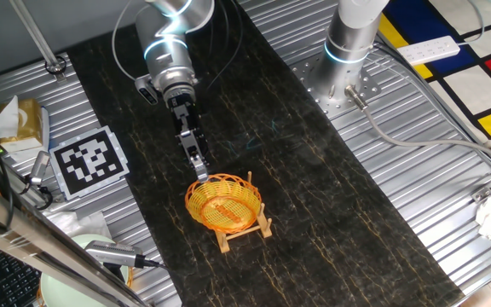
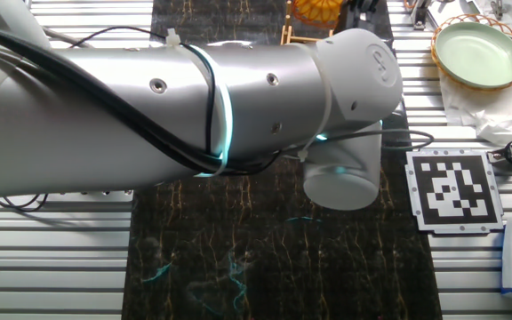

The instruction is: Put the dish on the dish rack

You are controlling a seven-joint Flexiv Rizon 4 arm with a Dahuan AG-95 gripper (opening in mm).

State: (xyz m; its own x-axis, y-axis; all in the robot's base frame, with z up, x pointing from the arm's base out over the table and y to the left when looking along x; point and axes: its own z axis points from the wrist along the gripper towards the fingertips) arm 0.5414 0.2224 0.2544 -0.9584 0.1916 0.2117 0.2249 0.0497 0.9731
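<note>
Dish (image 1: 222,205) atop dish rack (image 1: 262,228), pincer (image 1: 199,173) at its rim; no legible writing.

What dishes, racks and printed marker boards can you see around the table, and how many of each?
Woven orange dish: 1
Pale green plate: 1
Wooden dish rack: 1
Black-and-white marker board: 1
Total: 4

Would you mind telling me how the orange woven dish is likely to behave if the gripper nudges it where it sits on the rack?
The dish looks like open lattice, so probably light and easily shifted. It sits tilted on the small dish rack, which it overhangs, so a nudge might tip it off. With the gripper at its rim, the thin weave may flex slightly.
</note>
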